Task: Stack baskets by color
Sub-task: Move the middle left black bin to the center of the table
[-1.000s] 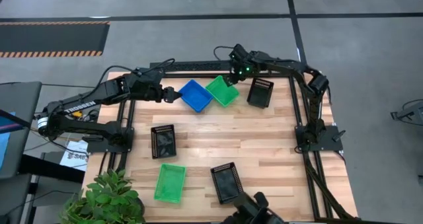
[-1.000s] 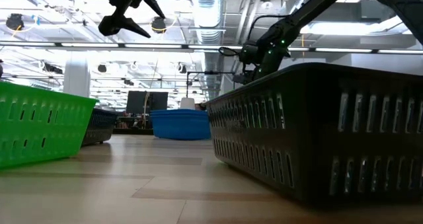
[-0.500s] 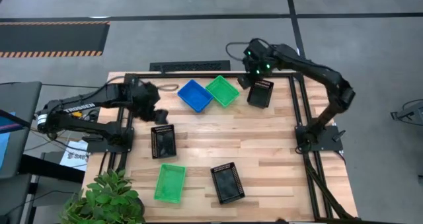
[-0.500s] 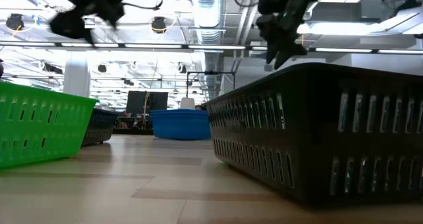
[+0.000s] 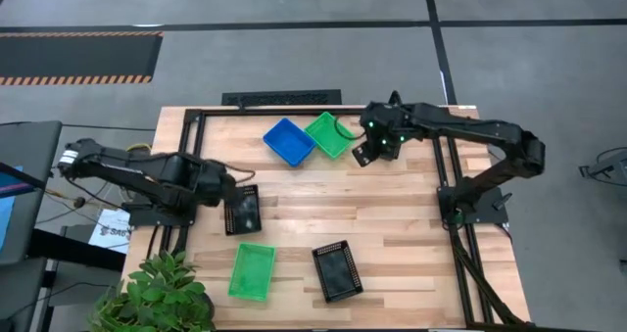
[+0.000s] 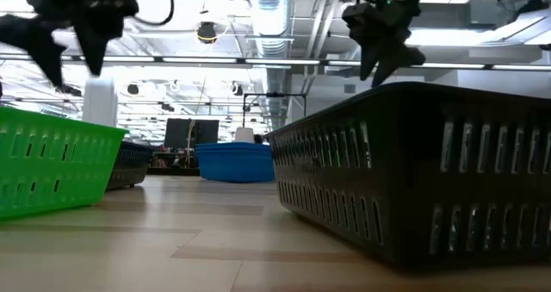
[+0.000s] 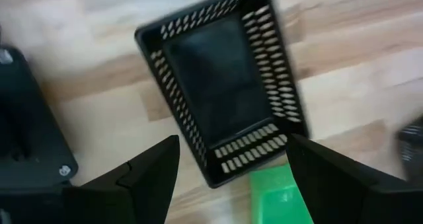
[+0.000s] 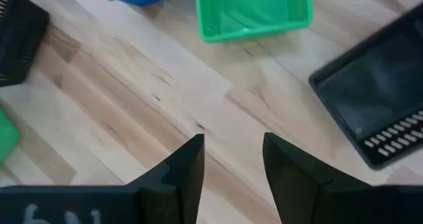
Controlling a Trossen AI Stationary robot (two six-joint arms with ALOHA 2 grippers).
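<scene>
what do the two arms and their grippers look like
Both arms are dark, jointed, with black cables along them. The right arm shows small green lights near its wrist. The left gripper and right gripper each have two flat, dark, tapering fingers.

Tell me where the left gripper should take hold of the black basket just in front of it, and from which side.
Probably a long side wall of the black basket: it sits upright and open, so one finger can drop inside the rim, one outside. The left gripper is open above it; come straight down, choosing the wall away from the green basket near its corner.

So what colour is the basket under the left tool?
Black, clearest in the left wrist view.
</scene>
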